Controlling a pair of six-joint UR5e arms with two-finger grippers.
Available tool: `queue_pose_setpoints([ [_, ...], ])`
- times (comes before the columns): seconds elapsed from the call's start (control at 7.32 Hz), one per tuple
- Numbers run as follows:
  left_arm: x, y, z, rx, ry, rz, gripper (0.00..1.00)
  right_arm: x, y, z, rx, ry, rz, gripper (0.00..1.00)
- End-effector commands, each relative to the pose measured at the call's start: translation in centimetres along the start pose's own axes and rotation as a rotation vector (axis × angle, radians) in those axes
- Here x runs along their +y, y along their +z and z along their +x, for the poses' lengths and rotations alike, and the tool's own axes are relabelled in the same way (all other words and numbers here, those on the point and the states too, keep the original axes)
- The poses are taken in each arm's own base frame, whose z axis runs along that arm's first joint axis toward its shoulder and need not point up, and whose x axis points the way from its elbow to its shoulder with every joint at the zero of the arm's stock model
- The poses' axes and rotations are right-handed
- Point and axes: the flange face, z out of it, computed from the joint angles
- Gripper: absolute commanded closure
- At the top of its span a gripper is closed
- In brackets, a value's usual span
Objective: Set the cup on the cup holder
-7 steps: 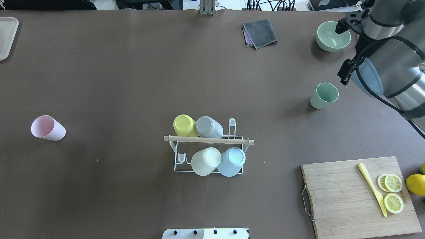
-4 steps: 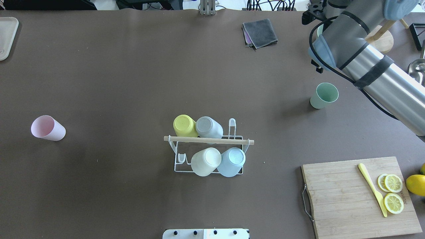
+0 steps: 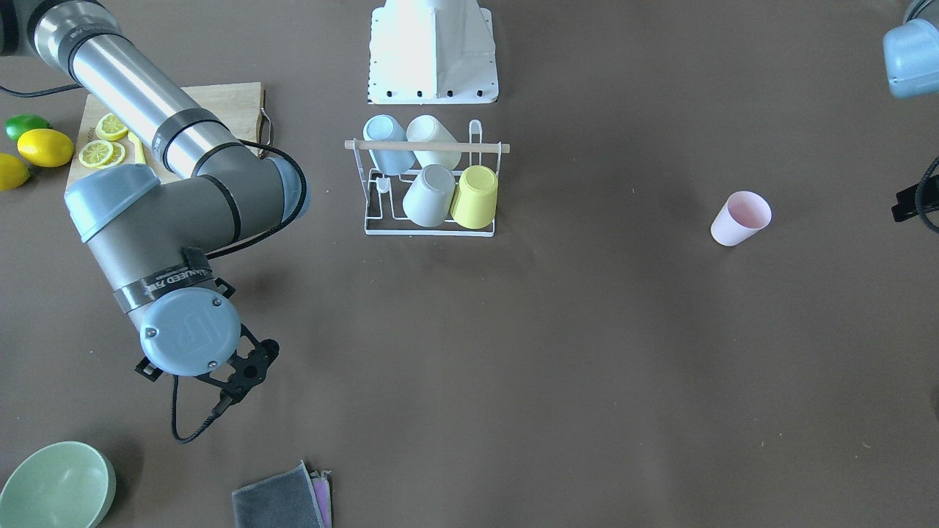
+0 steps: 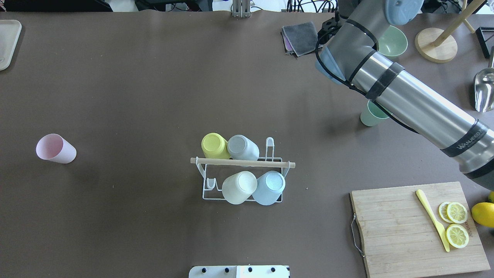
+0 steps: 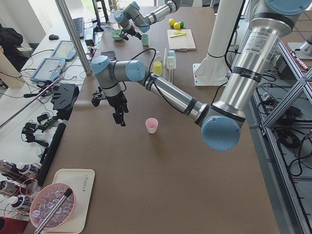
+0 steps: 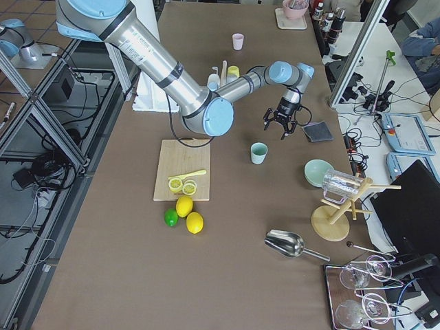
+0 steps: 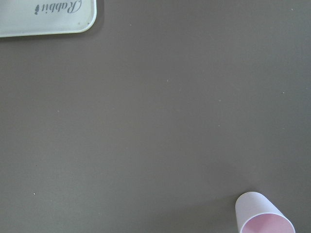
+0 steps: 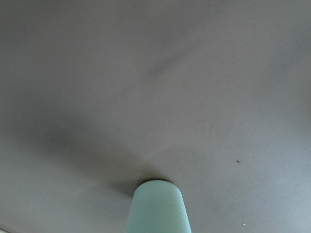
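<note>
The cup, a mint-green plastic tumbler (image 4: 368,117), stands upright, mouth up, on the brown table (image 4: 154,96), well apart from the white wire cup holder with a wooden rod (image 4: 242,163), which carries four upturned cups. The right arm's forearm passes over it. The right gripper (image 6: 280,130) hangs near a folded grey cloth (image 4: 303,36) — its claw is spread. Spread too is the left gripper (image 5: 120,119), near a pink cup (image 4: 56,148).

cup holder (image 4: 216,161) centre | four cups (image 4: 239,187) on it | lone cup (image 4: 56,148) far left
</note>
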Motion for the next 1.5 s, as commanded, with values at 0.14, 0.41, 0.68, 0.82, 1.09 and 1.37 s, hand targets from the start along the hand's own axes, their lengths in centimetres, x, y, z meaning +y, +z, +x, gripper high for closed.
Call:
queue_pose_setpoints([
  [0.14,-0.3,-0.7,3.3,-0.006,0.016,-0.038,0.02,-1.8,3.6,-3.6,0.062,-0.097,-0.134,0.00],
  [0.41,0.1,1.2,7.6,-0.031,0.034,-0.138,0.02,-2.6,5.8,-5.8,0.090,-0.139,-0.198,0.00],
  [0.68,-0.7,4.5,9.9,-0.041,0.070,-0.188,0.02,-3.0,7.1,-7.1,0.136,-0.185,-0.268,0.00],
  [0.82,-2.8,5.4,10.7,-0.043,0.075,-0.197,0.02,-3.1,7.8,-7.7,0.158,-0.198,-0.292,0.00],
  [1.09,-4.9,7.4,10.0,-0.037,0.171,-0.241,0.02,-3.4,9.5,-8.5,0.199,-0.226,-0.333,0.00],
  [1.37,-5.7,9.5,10.1,-0.031,0.236,-0.277,0.02,-3.4,10.5,-8.9,0.217,-0.238,-0.354,0.00],
])
